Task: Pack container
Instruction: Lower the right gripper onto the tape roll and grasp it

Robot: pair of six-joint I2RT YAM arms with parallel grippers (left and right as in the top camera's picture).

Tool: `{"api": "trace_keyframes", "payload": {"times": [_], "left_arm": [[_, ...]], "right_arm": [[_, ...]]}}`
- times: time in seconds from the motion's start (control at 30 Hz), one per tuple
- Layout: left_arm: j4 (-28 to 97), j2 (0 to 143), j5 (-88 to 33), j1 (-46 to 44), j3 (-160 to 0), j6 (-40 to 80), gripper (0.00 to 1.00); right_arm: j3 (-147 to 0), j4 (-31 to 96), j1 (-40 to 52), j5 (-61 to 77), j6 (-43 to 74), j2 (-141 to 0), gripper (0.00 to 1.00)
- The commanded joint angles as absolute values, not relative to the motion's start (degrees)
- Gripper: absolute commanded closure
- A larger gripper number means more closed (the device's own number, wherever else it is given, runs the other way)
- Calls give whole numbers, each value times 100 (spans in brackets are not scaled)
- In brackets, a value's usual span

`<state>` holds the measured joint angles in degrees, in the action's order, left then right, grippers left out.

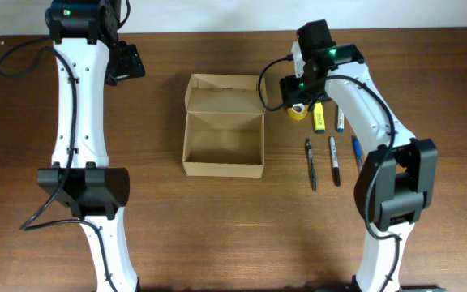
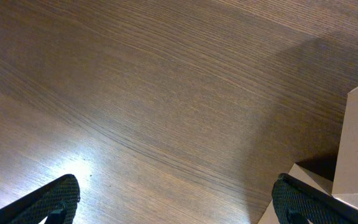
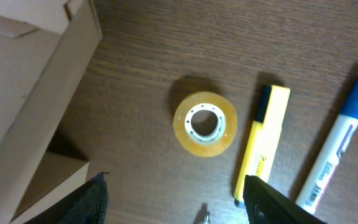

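Dark brown wooden table (image 1: 160, 235): fine streaked grain. Plain rectangular cardboard box (image 1: 223, 138): tan-brown, unprinted. Small round tape roll (image 3: 205, 124): amber-yellow, whitish core. Flat plastic highlighter (image 3: 263, 149): yellow, black trim. Plastic marker pen (image 3: 337, 152): white barrel, blue cap. My right gripper (image 3: 179, 208): black.

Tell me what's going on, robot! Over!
Left jaws open, empty. Right jaws open by the tape roll, empty. Container open, nothing inside. Yellow highlighter lies close beside the tape.
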<state>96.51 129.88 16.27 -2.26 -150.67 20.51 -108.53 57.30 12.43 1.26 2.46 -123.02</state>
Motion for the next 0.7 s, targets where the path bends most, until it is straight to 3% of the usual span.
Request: {"api": "trace_keyframes", "payload": {"times": [0.0,0.67], "left_arm": [[9668,12997,1588,-198,-15172,1962,0],[9668,12997,1588,-198,-15172,1962,0]], "right_arm": [[-10973,5612,1236,43,93,-12468,30],[-10973,5387,1236,336,84,-13155,35]]}}
